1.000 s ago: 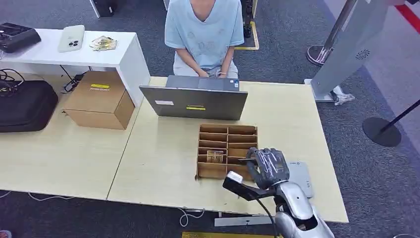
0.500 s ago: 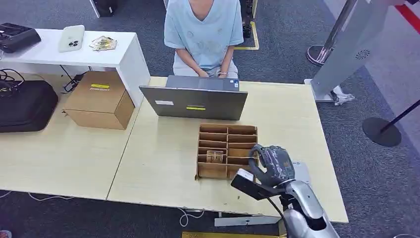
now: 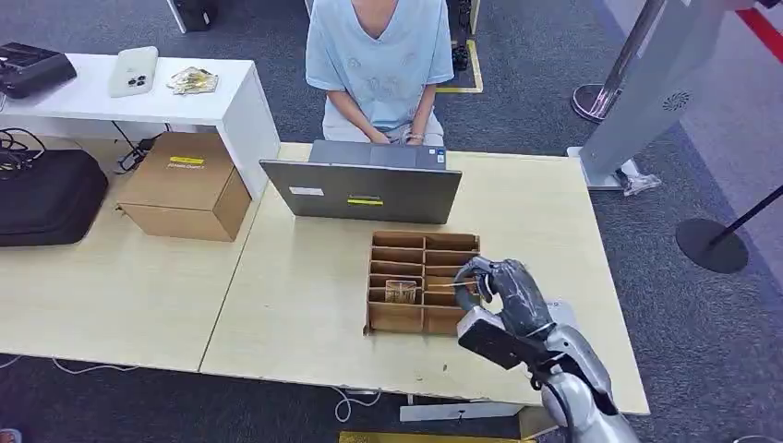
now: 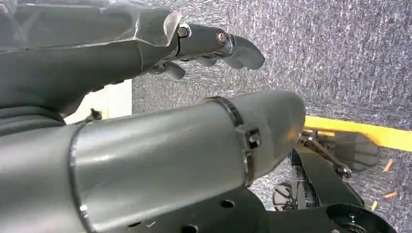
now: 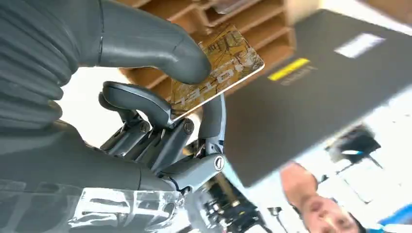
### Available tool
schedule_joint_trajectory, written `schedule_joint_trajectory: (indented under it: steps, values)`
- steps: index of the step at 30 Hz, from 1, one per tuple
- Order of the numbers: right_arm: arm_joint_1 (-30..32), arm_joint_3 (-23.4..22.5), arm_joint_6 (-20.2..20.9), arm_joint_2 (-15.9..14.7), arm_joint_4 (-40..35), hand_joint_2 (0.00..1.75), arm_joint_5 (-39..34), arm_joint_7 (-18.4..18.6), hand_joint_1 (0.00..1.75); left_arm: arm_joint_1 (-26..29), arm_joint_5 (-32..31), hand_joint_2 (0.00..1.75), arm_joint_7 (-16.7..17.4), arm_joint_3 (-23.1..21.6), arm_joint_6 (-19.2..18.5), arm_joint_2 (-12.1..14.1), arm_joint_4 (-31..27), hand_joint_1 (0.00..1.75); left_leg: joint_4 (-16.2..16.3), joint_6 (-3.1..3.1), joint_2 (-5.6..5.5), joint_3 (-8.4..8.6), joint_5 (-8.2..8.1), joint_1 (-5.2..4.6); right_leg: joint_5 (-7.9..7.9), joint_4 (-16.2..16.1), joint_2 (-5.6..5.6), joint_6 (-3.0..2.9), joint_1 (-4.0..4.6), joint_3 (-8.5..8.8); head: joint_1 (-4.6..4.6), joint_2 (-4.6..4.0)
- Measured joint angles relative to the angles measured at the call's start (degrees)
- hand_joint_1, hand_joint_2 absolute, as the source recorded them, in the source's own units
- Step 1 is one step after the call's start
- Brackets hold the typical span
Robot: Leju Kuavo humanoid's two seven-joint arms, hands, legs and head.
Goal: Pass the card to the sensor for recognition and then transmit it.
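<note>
My right hand point(image 3: 506, 288) pinches a gold card point(image 3: 454, 287) between thumb and fingers, just above the right column of the cardboard organizer point(image 3: 397, 252). In the right wrist view the card point(image 5: 221, 68) shows printed lettering, with my thumb point(image 5: 160, 48) pressed on its face and the organizer point(image 5: 243, 17) behind it. The flat grey sensor point(image 3: 563, 314) lies on the table to the right of the organizer, partly hidden by my forearm. A second card point(image 3: 401, 291) stands in a left slot. My left hand point(image 4: 214, 43) hangs over carpet, fingers apart and holding nothing.
A grey laptop point(image 3: 365, 189) stands open behind the organizer, its back point(image 5: 311, 82) towards me. A person in a light blue shirt point(image 3: 379, 55) sits behind it. A cardboard box point(image 3: 185, 185) and a black bag point(image 3: 46, 198) lie on the left table.
My right hand has turned at the wrist and moved away from me and up, carrying the card over the organizer's right column. The wrist camera has swung right.
</note>
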Motion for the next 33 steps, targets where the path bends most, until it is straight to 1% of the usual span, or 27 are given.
schedule_joint_trajectory:
  steps: [4,7,12,15,17,19,22,26,29,33]
  values:
    - [-2.1,-0.2,2.7,0.0,0.0,1.75,-7.8,-3.1,1.75,0.0,0.0,0.00,0.0,0.0,0.3,0.0,0.0,0.00,0.0,0.00,0.00,0.00,0.00,0.00,0.00,0.0,0.00,0.00,0.00,0.00,0.00,0.00]
    - [-4.1,-0.2,3.9,0.0,0.1,1.75,-12.4,-4.8,1.75,0.0,0.0,0.00,0.0,0.0,0.3,0.0,0.0,0.00,0.0,0.00,0.00,0.00,0.00,0.00,0.00,0.0,0.00,0.00,0.00,0.00,0.00,0.00]
    - [-7.0,-0.2,5.0,0.2,0.2,1.75,-17.5,-7.1,1.75,0.0,0.0,0.00,0.0,0.0,0.3,0.0,0.0,0.00,0.0,-0.01,-0.01,0.00,0.01,0.00,0.00,0.0,0.00,0.00,0.00,0.00,0.00,0.00]
    - [-8.7,-0.2,5.0,0.7,0.2,1.75,-18.5,-7.5,1.75,-0.1,-0.2,0.00,0.0,0.0,0.3,0.0,0.0,0.00,0.0,-0.01,0.00,-0.01,0.01,0.00,0.00,0.0,0.00,0.00,0.00,0.00,0.00,0.00]
    - [-10.3,-0.1,4.7,1.1,0.5,1.75,-18.8,-7.4,1.75,-0.1,-0.3,0.00,0.0,0.0,0.3,0.0,0.0,0.00,0.0,-0.01,0.00,0.00,0.01,0.00,0.00,0.0,0.01,0.00,0.00,0.00,0.00,0.00]
    - [-11.7,0.0,3.3,1.6,1.3,1.75,-18.5,-6.5,1.75,-0.2,-0.5,0.00,0.0,0.0,0.2,0.0,0.0,0.00,0.0,0.00,0.00,-0.01,0.01,0.00,0.00,0.0,0.00,0.00,0.00,0.00,0.00,0.00]
    - [-14.7,0.1,1.3,2.7,3.6,1.75,-18.2,-5.1,1.75,-0.2,-1.0,0.00,0.0,0.0,-0.1,0.0,0.0,0.00,0.0,-0.02,0.01,-0.01,0.03,0.00,0.01,0.0,0.01,-0.01,0.00,0.00,0.00,0.00]
    - [-18.8,0.6,-0.4,4.4,7.2,1.75,-17.5,-4.4,1.75,-0.4,-1.4,0.00,0.0,-0.1,-0.1,0.0,0.0,0.00,0.0,-0.01,-0.02,-0.04,0.05,0.00,0.02,0.0,-0.03,-0.01,0.00,0.00,0.02,0.00]
    - [-23.3,1.3,-2.6,5.7,11.1,1.75,-16.7,-4.2,1.75,-0.5,-1.7,0.00,0.1,-0.1,-0.1,0.0,0.0,0.00,0.0,-0.05,0.01,-0.02,0.08,0.00,0.03,0.1,0.04,-0.02,0.00,-0.01,0.00,0.00]
    - [-29.3,2.3,-3.4,7.3,17.2,1.75,-16.1,-3.9,1.75,-0.6,-2.0,0.00,0.1,-0.2,-0.2,-0.1,0.0,0.00,0.0,-0.06,0.00,-0.01,0.08,0.01,0.03,0.1,0.02,-0.01,0.00,-0.01,0.00,0.00]
